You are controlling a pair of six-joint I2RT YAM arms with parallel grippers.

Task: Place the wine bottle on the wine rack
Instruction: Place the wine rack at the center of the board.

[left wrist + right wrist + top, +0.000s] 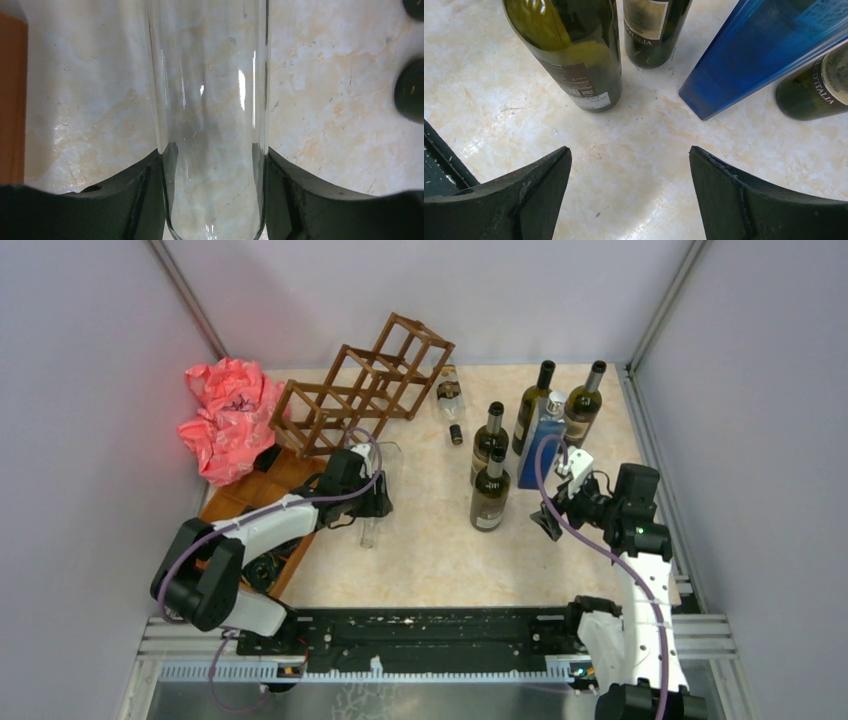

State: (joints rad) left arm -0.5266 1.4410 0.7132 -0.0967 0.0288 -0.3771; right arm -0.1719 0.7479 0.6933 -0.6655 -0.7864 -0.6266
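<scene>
A clear glass wine bottle (374,502) lies on the marble table, and my left gripper (376,496) is shut around its body. In the left wrist view the bottle (210,100) fills the gap between both fingers (145,195). The dark brown lattice wine rack (365,385) stands tilted at the back, just beyond the left gripper. My right gripper (551,522) is open and empty, well above the table. In the right wrist view the right gripper (630,170) faces a dark green bottle (574,50) and a blue bottle (764,55).
Several dark green bottles (491,492) and the blue bottle (543,440) stand at the centre right. Another clear bottle (449,390) lies beside the rack, with a dark cap (456,433) on its neck. A pink bag (228,415) and a flat brown tray (255,502) sit at the left.
</scene>
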